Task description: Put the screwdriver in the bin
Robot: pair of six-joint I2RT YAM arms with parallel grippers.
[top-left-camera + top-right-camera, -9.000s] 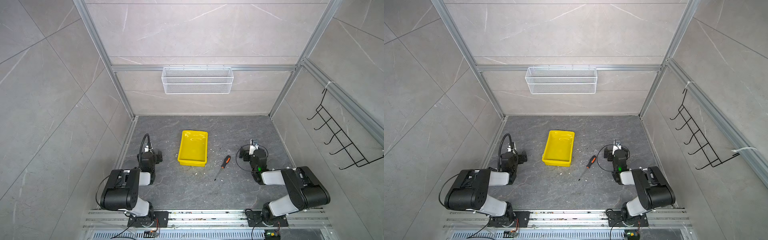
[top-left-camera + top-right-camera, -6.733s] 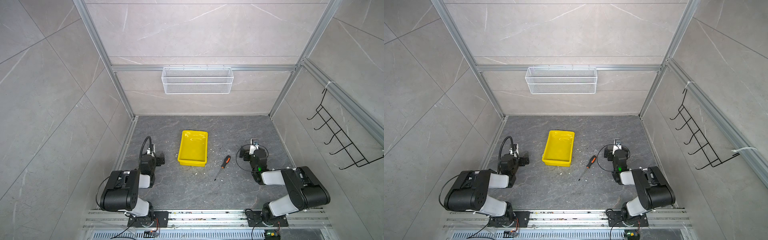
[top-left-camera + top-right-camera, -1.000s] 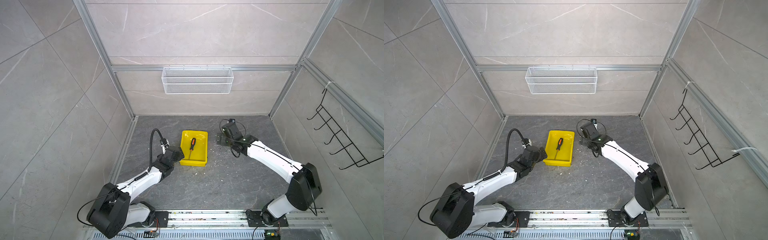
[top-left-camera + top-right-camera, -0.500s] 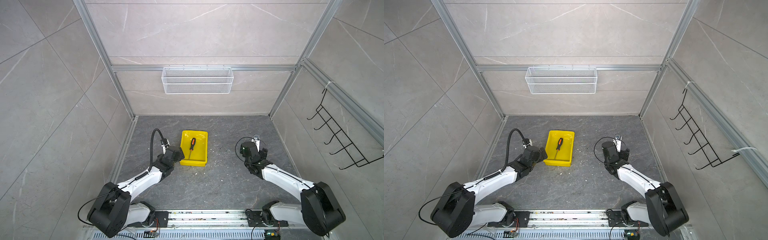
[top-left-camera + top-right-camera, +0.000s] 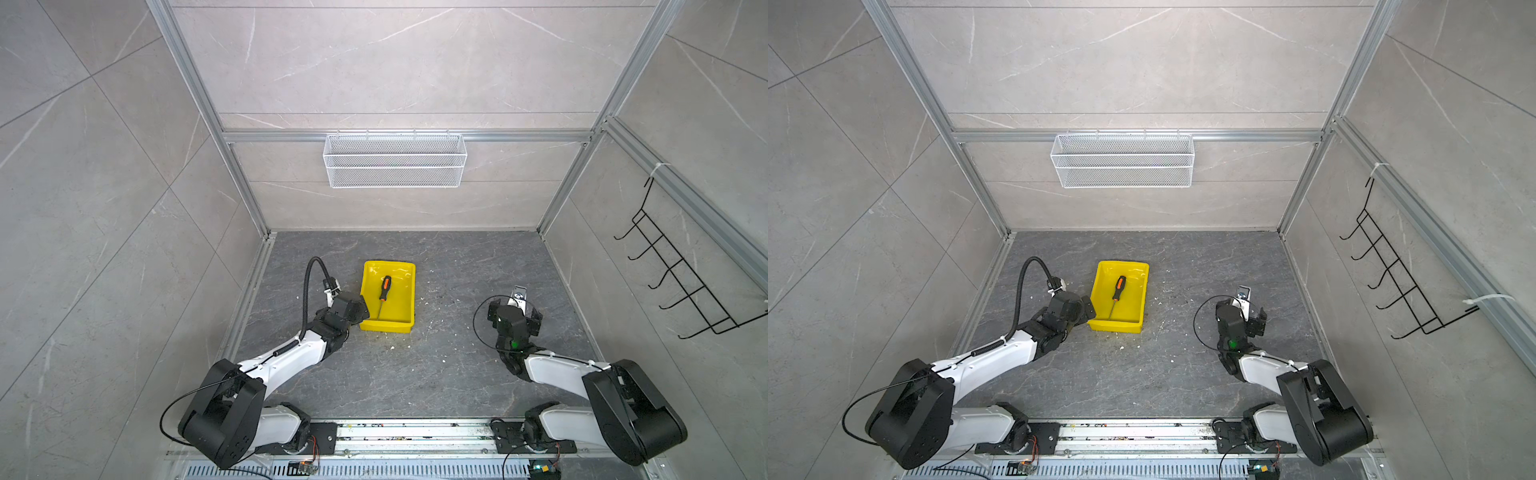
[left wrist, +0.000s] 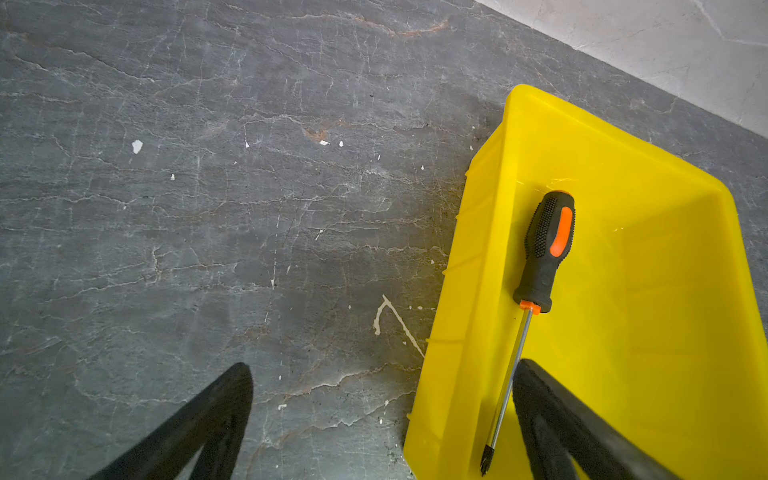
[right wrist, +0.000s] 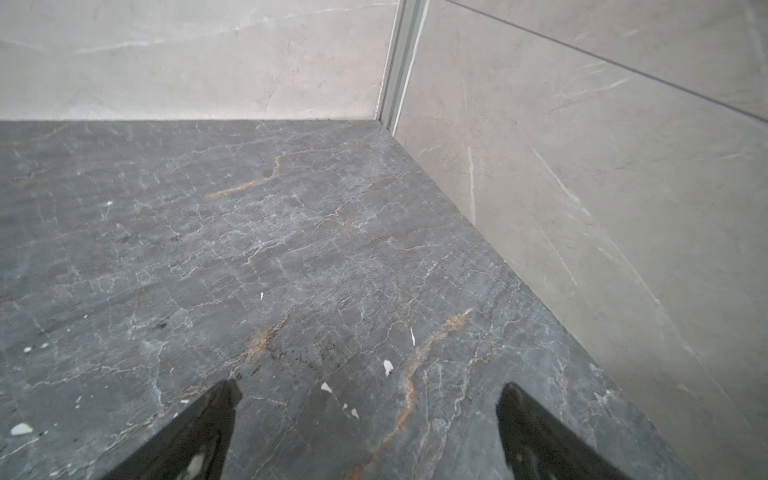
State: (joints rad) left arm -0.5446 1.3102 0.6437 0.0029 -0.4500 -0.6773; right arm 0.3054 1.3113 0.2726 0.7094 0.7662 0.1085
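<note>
The screwdriver (image 5: 384,293) (image 5: 1118,293) (image 6: 544,257), black-handled with an orange band, lies flat inside the yellow bin (image 5: 388,328) (image 5: 1115,327) (image 6: 457,332), its tip toward the bin's near end. My left gripper (image 5: 351,306) (image 5: 1083,309) (image 6: 384,368) is open at the bin's near left corner. One finger hangs over the bin beside the shaft and the other over the floor; it holds nothing. Far to the right, my right gripper (image 5: 514,318) (image 5: 1241,320) (image 7: 370,385) is open and empty over bare floor.
A white wire basket (image 5: 395,160) hangs on the back wall. A black hook rack (image 5: 681,282) is on the right wall. Small white crumbs (image 5: 428,324) dot the grey floor round the bin. The arms' mounting rail (image 5: 411,432) runs along the front edge.
The screwdriver, earlier on the floor right of the bin, now lies inside it. In the last second my right arm has drawn back from the bin to the right. The left arm has barely moved.
</note>
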